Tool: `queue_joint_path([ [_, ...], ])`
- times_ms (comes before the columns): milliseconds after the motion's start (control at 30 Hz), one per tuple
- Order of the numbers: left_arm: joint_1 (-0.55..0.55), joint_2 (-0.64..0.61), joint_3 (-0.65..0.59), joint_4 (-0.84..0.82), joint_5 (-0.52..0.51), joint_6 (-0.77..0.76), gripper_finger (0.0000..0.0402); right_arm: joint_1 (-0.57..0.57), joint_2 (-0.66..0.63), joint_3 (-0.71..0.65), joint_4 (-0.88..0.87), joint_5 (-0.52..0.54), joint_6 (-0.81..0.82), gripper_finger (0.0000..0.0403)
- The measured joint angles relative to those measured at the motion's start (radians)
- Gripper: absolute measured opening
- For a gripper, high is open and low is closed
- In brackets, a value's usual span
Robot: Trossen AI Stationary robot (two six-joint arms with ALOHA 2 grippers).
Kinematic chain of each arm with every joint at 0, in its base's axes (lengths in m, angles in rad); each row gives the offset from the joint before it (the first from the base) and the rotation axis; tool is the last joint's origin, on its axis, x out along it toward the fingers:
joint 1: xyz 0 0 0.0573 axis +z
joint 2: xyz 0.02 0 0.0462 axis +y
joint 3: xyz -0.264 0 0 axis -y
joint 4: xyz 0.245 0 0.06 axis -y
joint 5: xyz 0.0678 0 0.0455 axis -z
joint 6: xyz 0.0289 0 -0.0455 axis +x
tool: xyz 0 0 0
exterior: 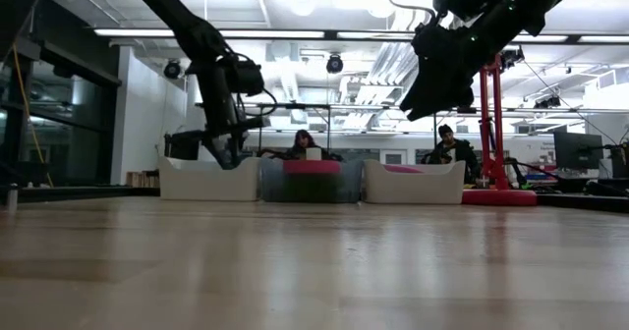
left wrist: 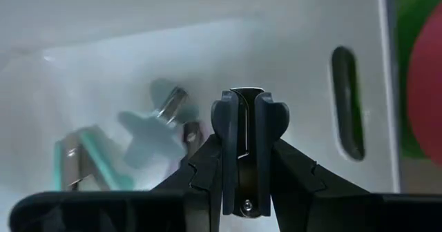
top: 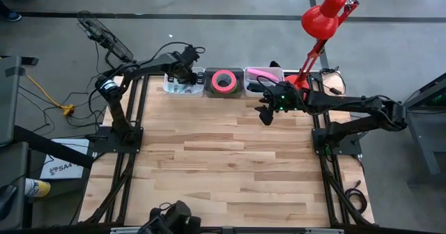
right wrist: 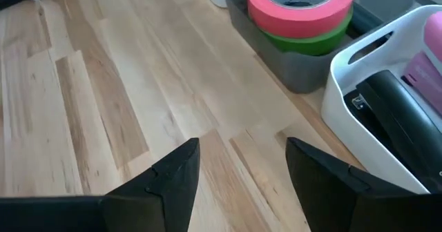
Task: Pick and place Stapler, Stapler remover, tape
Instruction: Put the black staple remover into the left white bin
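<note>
Left gripper (left wrist: 243, 156) is pinched on something small, poked down into the white bin (top: 182, 83) at the back left of the table (top: 230, 171), right over some teal staple removers (left wrist: 148, 125). Right gripper (right wrist: 242, 173) hangs over bare wood, fingers half open. Tape (right wrist: 302, 7) sits stacked, pink on green, in the grey middle bin (right wrist: 304, 66). Beside it, another white bin (right wrist: 359, 114) holds a black stapler (right wrist: 400, 118).

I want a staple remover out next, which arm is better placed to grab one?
Left. The left pincer, fingers pinched on something small, is already down in the white bin over the staple removers; the right pincer hangs open over bare table.
</note>
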Motion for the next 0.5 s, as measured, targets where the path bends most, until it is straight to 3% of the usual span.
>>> queue_joint_path([
  [267, 0.002, 0.015, 0.000, 0.026, -0.007, -0.043, 0.0084, 0.000, 0.000, 0.000, -0.034, 0.000, 0.000, 0.0207],
  [500, 0.002, 0.016, 0.001, 0.047, 0.008, -0.041, 0.0203, 0.000, 0.000, 0.000, -0.046, 0.000, 0.000, 0.0207],
])
